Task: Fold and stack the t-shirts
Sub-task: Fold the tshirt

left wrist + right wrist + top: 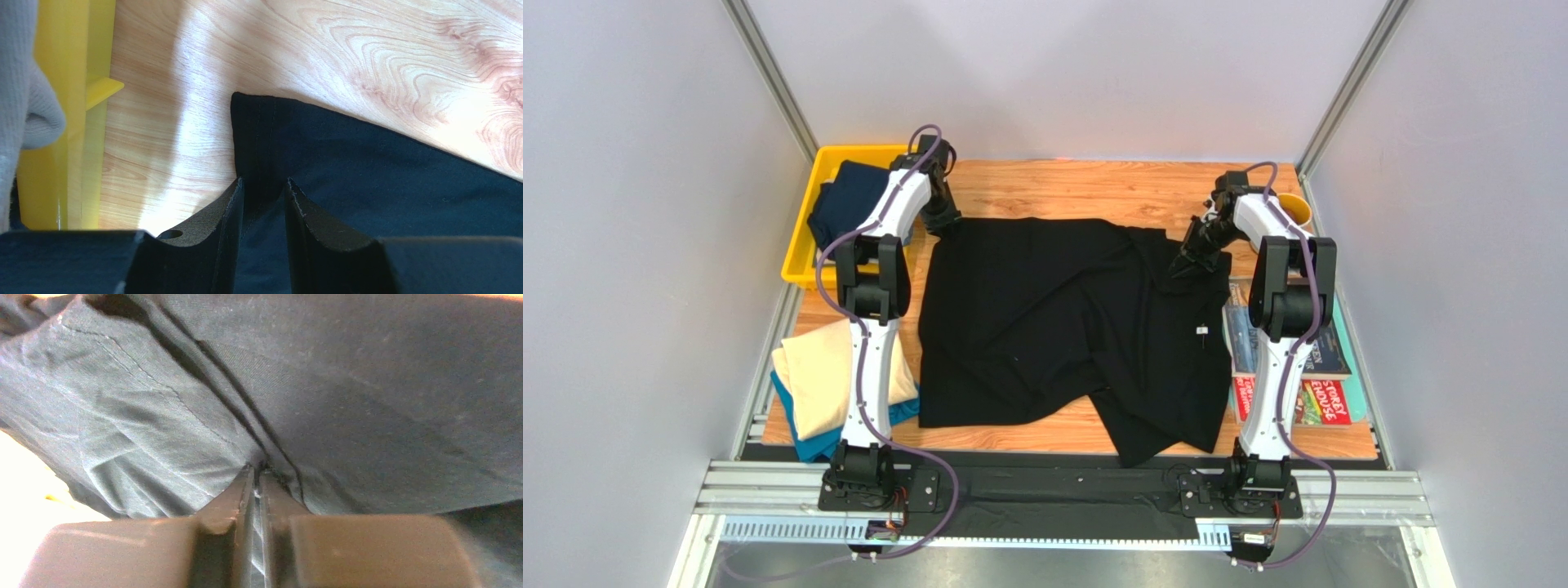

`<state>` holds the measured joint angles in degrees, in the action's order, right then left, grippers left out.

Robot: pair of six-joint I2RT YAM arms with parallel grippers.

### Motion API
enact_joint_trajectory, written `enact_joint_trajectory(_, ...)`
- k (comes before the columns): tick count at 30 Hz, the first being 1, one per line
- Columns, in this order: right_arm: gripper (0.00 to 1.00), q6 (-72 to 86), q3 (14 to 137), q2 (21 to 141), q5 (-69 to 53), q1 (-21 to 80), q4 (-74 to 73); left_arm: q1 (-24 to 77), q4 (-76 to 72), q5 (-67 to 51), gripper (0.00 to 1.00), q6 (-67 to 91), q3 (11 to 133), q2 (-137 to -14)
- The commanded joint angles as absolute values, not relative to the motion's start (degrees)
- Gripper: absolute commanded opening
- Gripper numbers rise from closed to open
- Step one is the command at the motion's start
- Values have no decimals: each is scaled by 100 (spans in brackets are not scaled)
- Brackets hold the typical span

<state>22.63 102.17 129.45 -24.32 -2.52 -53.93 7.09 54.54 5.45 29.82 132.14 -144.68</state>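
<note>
- The black t-shirt (1063, 325) lies spread mid-frame on the table (1075, 184): limp, light, prone to bunching.
- Left gripper (263, 202) straddles its upper-left hem corner.
- Right gripper (258, 478) is clenched on a seam fold, upper right.
- Corners and seams look the best holds.

The top external view looks down from above and behind the arm bases, taking in the whole wooden worktop (1038, 190) from its near edge to its far edge. The left wrist view sits very close to the worktop's far left corner, looking past its own fingers (212, 239) at the black t-shirt (1051, 319) and the yellow bin (73, 110). The right wrist view is closer still, near the far right edge, filled by that shirt. All three views share the black t-shirt.
</note>
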Motion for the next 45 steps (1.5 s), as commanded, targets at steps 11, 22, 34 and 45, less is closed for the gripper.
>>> enact_joint_trajectory(11, 0, 2197, 10160, 12674, -2320, -176, -5326, 756, 5493, 334, 36, 2944, 13008, -14203)
enact_joint_trajectory(22, 0, 2188, 10143, 12639, -2268, -176, -5344, 756, 5476, 369, 36, 2918, 12911, -14142)
enact_joint_trajectory(34, 0, 2180, 10160, 12612, -2259, -185, -5361, 756, 5440, 352, 36, 2918, 12937, -14159)
enact_joint_trajectory(45, 0, 2145, 10099, 12533, -2189, -185, -5379, 756, 5396, 465, 40, 2918, 13042, -14159)
